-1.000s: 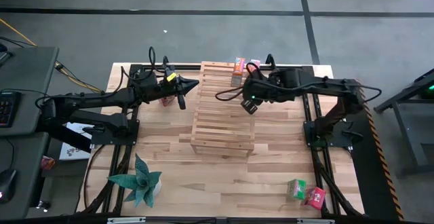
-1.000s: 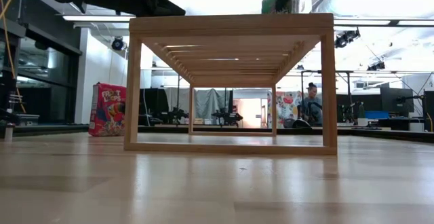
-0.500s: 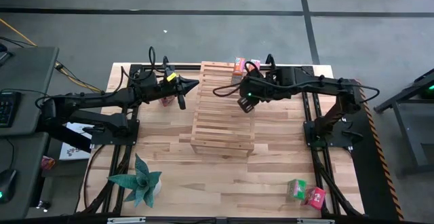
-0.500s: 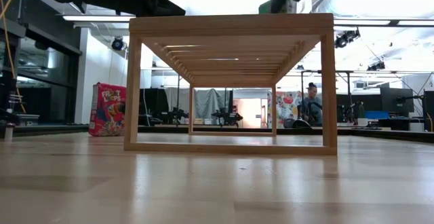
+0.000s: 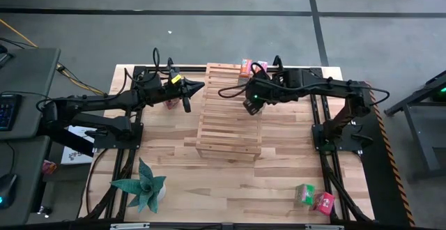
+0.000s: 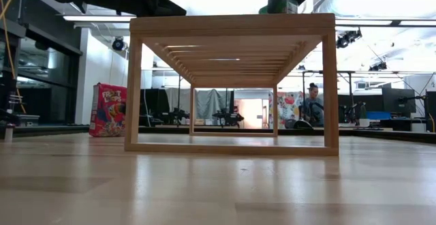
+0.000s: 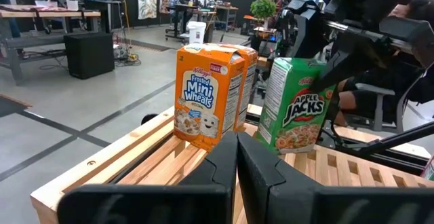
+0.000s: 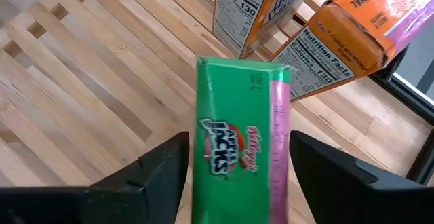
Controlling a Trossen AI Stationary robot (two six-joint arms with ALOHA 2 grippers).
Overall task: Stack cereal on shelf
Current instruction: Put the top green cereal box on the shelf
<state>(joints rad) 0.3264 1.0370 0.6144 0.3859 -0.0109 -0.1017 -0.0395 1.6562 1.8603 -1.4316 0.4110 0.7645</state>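
The green cereal box (image 8: 243, 139) stands upright on the shelf (image 5: 223, 118), at its far end, directly between the fingers of my right gripper (image 8: 237, 166), long axis vertical, beside the two orange boxes (image 7: 207, 95). Both fingers (image 8: 159, 166) stand clear of the box's sides, gaps showing on each flank; the gripper is spread wide and, I judge, no longer holds it. My left gripper (image 5: 187, 103) is closed on nothing, hovering off the shelf's left edge above the desk (image 5: 223, 181). The right arm is the nearer; retreat should run straight up.
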